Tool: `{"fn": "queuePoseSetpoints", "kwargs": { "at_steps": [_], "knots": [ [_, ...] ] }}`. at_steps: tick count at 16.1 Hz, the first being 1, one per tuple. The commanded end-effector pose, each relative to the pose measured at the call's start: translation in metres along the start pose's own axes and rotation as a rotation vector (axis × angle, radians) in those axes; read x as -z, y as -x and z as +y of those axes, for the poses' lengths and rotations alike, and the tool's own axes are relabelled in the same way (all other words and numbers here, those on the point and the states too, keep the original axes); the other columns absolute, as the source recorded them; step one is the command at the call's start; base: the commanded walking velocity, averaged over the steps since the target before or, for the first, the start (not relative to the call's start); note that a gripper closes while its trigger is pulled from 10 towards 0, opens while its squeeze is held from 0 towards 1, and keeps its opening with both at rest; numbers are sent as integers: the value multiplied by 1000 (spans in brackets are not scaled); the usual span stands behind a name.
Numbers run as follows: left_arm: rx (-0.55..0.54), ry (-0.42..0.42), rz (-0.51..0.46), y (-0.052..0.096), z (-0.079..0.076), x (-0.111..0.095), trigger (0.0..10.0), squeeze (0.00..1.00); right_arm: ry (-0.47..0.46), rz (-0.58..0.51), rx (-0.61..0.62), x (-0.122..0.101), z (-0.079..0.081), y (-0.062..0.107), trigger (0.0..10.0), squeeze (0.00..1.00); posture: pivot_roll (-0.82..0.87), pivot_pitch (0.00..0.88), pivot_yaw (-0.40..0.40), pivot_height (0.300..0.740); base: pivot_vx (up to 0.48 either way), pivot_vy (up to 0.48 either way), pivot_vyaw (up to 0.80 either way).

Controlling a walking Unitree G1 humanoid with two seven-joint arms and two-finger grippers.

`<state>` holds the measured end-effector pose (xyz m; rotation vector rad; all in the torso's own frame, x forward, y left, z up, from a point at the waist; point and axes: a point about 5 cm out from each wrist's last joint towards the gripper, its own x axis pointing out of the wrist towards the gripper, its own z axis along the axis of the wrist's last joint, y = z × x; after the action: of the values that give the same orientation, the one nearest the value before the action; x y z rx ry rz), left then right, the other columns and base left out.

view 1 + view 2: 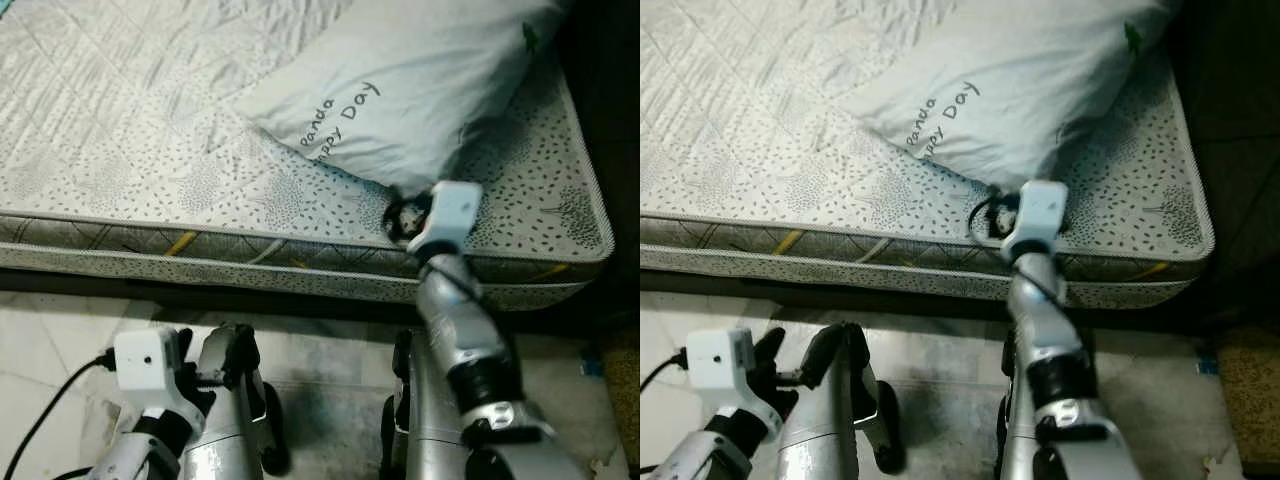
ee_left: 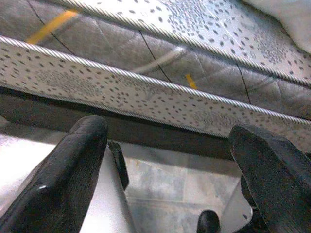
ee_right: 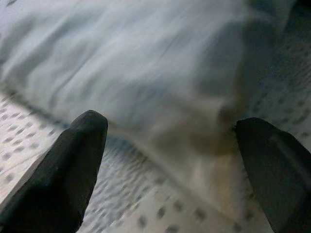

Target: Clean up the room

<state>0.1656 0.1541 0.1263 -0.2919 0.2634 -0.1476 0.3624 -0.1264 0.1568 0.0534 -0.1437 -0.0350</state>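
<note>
Pillow: I've got the pale grey pillow [image 1: 400, 90] lying on the mattress [image 1: 150, 150], toward its right end, printed lettering facing up and its lower corner reaching toward the near edge.
Right gripper: my right gripper [image 3: 170, 145] is up over the mattress edge, right at that lower corner of the pillow. In the right wrist view the two black fingers [image 3: 63, 170] are spread wide, with the pillow's edge lying between and just ahead of them, nothing pinched. That view is a bit blurred.
Right arm: silver, reaching up from below, its white wrist block [image 1: 450, 215] sitting over the mattress's front edge.
Left gripper: my left gripper [image 2: 170, 160] hangs low, in front of the mattress side and above the floor. Fingers [image 2: 73, 165] are wide apart and empty; the left wrist view looks at the quilted side panel with its piping and yellow marks.
Floor: pale tiles [image 1: 50, 340] below the bed, a black cable [image 1: 45, 410] trailing at lower left.
Bed base: a dark strip [image 2: 146, 131] runs under the mattress.
</note>
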Motion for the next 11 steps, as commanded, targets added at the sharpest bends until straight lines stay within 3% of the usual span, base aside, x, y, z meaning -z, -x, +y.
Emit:
{"fn": "queuePoseSetpoints", "kwargs": {
  "at_steps": [1, 5, 6, 8, 9, 10, 11],
  "knots": [
    [-4, -3, 26, 6, -1, 3, 10000, 0, -8, 10, 10, 5, 0, 0, 10000, 0, 30, 375, 54, 552, 0, 0, 0],
    [-5, -6, 42, 8, -3, 4, 10000, 0, 36, -69, 40, -13, -3, -13, 10000, 0, 36, 379, 62, 552, 0, 0, 0],
    [-7, -8, 42, 8, -2, 3, 10000, 0, 19, -83, 73, -18, -14, -15, 10000, 0, 28, 370, 66, 552, 0, 0, 0],
    [-8, -9, 42, 6, -1, 3, 10000, 0, -3, -81, 88, -19, -20, -17, 10000, 0, 23, 373, 66, 552, 0, 0, 0],
    [-6, -9, 43, 5, -1, 3, 10000, 0, -9, -85, 77, -21, -18, -18, 10000, 0, 20, 377, 64, 552, 0, 0, 0],
    [-1, -7, 36, 1, -3, 3, 10000, 0, -74, -102, 48, -28, 0, -24, 8706, 0, 22, 367, 60, 552, 0, 0, 0],
    [-1, -7, 36, 1, -3, 3, 10000, 0, -74, -102, 48, -28, 0, -24, 8706, 0, 22, 367, 60, 552, 0, 0, 0]
  ]
}}
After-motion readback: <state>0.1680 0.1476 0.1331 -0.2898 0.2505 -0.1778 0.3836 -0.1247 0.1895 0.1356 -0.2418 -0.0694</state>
